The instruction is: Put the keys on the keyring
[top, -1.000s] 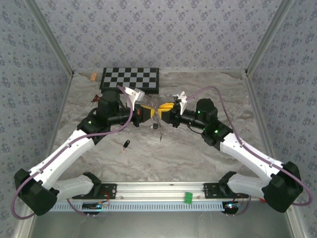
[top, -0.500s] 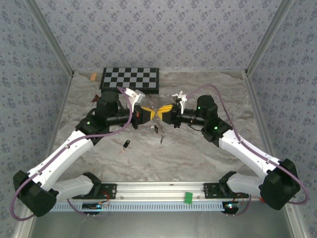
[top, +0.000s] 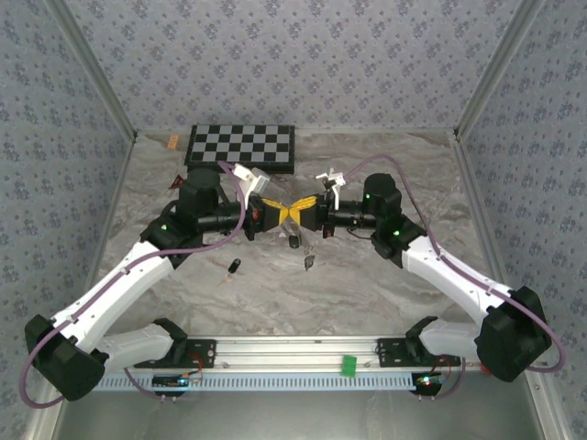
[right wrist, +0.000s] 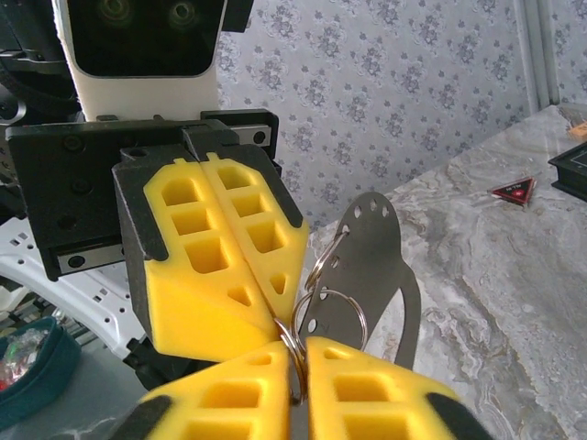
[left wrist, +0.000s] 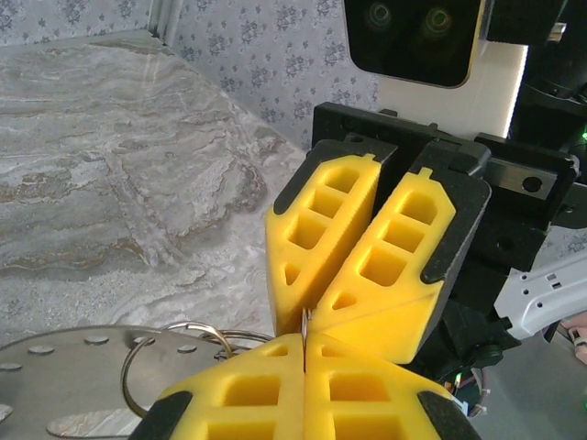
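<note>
My two grippers meet tip to tip above the middle of the table. The left gripper (top: pixel 281 214) is shut, with a thin metal edge of the keyring (left wrist: pixel 304 323) between its yellow fingertips. Facing it, the right gripper (top: pixel 303 213) is shut on the keyring (right wrist: pixel 316 353), a silvery wire loop. More loops and a grey holed metal plate (right wrist: pixel 371 266) hang from it. One black-headed key (top: pixel 236 267) lies on the marble, left of centre. A small dark piece (top: pixel 293 242) sits just below the grippers; I cannot tell whether it is the second key.
A checkerboard (top: pixel 241 147) lies at the back left, with a small red triangle (top: pixel 174 182) and an orange bit (top: pixel 173 141) near it. Patterned walls enclose the marble table (top: pixel 367 284). A green tag (top: pixel 348 366) sits on the front rail.
The right gripper has turned a little and closed further, its fingertips still at the left gripper's. The small dark pieces below them have shifted slightly right.
</note>
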